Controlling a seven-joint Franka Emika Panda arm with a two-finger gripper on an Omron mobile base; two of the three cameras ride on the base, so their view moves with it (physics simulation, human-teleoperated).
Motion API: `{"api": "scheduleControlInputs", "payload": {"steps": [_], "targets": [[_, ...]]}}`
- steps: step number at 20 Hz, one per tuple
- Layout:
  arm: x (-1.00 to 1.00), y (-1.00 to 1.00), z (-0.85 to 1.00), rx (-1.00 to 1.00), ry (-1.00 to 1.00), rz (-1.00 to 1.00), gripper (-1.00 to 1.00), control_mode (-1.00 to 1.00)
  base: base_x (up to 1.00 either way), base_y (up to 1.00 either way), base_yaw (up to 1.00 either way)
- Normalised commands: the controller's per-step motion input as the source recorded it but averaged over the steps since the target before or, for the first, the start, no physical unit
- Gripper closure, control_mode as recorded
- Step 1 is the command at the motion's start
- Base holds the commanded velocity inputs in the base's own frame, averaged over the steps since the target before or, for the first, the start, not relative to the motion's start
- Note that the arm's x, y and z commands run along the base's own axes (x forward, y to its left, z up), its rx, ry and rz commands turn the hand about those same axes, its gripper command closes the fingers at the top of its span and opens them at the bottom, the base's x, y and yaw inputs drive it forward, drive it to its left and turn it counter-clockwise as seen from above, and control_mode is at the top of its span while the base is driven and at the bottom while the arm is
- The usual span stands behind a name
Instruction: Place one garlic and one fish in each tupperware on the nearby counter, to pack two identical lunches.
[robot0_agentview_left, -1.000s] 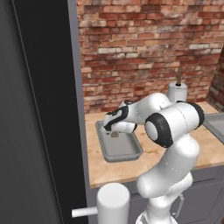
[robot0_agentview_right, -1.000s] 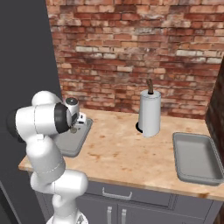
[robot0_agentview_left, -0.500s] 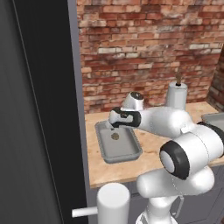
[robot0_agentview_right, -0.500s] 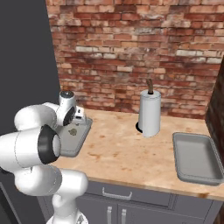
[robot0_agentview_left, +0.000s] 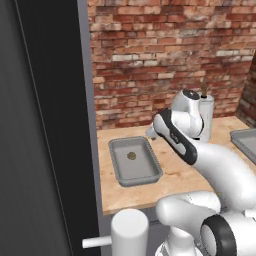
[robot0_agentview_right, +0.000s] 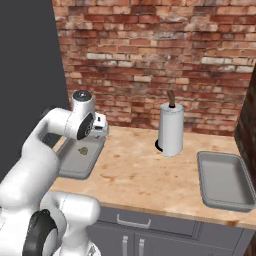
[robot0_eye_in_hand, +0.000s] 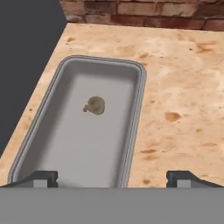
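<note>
A cream garlic (robot0_eye_in_hand: 95, 105) lies alone on the floor of the left grey tupperware (robot0_eye_in_hand: 140, 96), at the counter's (robot0_eye_in_hand: 183, 87) left end. My gripper (robot0_eye_in_hand: 111, 175) hangs open above the tub's near end, holding nothing, one fingertip to each side of the tub's right rim. From the base, the garlic (robot0_agentview_left: 131, 156) (robot0_agentview_right: 83, 150) sits mid-tub, and the hand (robot0_agentview_right: 98, 126) hovers by the tub's (robot0_agentview_right: 75, 173) far right corner. A second tupperware (robot0_agentview_right: 225, 200) stands with nothing in it at the counter's right end. The fish is out of view.
A white paper-towel roll (robot0_agentview_right: 171, 130) stands upright near the brick wall, between the two tubs. A tall dark panel (robot0_agentview_left: 45, 125) borders the counter on the left. Bare wood worktop (robot0_agentview_right: 135, 175) stretches between the tubs.
The arm has folded and lifted the hand up and back from low over the left tub. The jaws have spread wider. The garlic lies loose in the tub.
</note>
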Motion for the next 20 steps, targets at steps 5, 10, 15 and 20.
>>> {"api": "scheduleControlInputs", "payload": {"steps": [5, 10, 15, 20], "targets": [[-1.0, -0.62, 0.74, 0.0, -0.09, -0.05, -1.0, -1.0, 0.0, 0.0, 0.0], [-1.0, -0.49, 0.65, 0.0, -0.24, -0.03, -1.0, -1.0, 0.0, 0.0, 0.0], [-1.0, -0.12, 0.68, 0.0, -0.24, -0.05, -1.0, -1.0, 0.0, 0.0, 0.0], [-1.0, 0.0, 0.63, -0.03, -0.31, -0.01, -1.0, -1.0, 0.0, 0.0, 0.0]]}}
